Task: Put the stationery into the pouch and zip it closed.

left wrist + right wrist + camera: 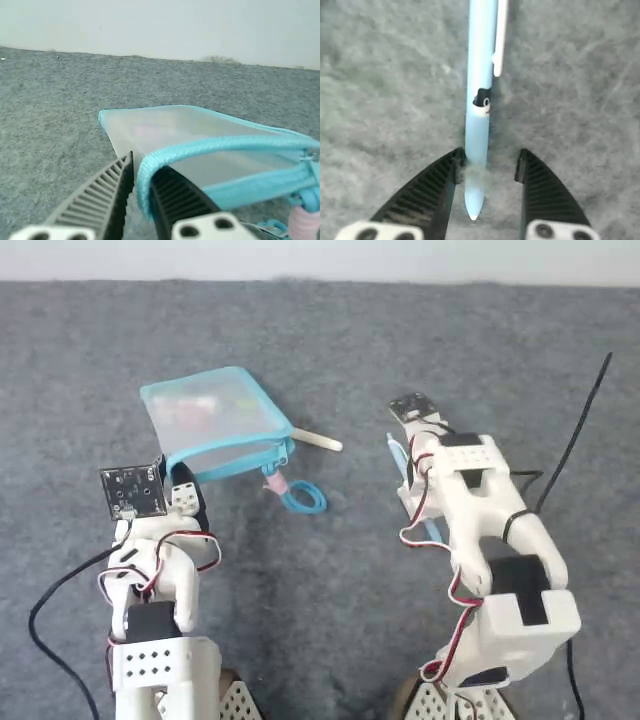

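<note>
A translucent pouch (210, 420) with turquoise trim sits at the back left, its near edge held up off the carpet, with coloured items showing faintly inside. My left gripper (141, 187) is shut on the pouch's (200, 135) zipper edge at its near corner (184, 483). A light blue pen (481, 95) with a white clip lies on the grey carpet. My right gripper (487, 160) stands open around the pen's near end, one finger touching it. From above, the pen (397, 453) shows beside the right arm (470, 500). A white stick-like item (318, 440) lies by the pouch's open end.
A blue strap loop (305, 498) and a pink tag (275, 483) trail from the pouch's zipper end. A black cable (580, 430) runs up at the right. Grey carpet (330, 340) covers the whole surface, with a pale wall behind.
</note>
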You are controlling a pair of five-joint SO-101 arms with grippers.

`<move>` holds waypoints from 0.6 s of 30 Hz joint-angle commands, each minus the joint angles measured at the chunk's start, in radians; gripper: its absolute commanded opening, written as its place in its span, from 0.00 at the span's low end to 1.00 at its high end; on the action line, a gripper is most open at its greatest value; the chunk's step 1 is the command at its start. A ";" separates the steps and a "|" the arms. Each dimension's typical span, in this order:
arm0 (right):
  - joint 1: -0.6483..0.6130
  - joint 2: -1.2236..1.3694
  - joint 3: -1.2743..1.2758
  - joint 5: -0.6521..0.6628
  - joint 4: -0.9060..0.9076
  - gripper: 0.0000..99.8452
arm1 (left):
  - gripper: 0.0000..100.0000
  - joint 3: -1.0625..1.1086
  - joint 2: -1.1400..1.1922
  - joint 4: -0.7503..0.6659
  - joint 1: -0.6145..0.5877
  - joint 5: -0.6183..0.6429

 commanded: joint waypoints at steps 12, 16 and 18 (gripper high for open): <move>-0.010 -0.219 -0.003 0.003 0.219 0.01 | 0.01 0.025 -0.002 -0.041 0.173 -0.057; -0.013 -0.481 0.054 0.043 0.303 0.01 | 0.01 0.030 0.003 -0.040 0.181 -0.048; -0.045 -0.616 0.055 0.095 0.386 0.01 | 0.01 0.042 -0.002 -0.040 0.181 -0.051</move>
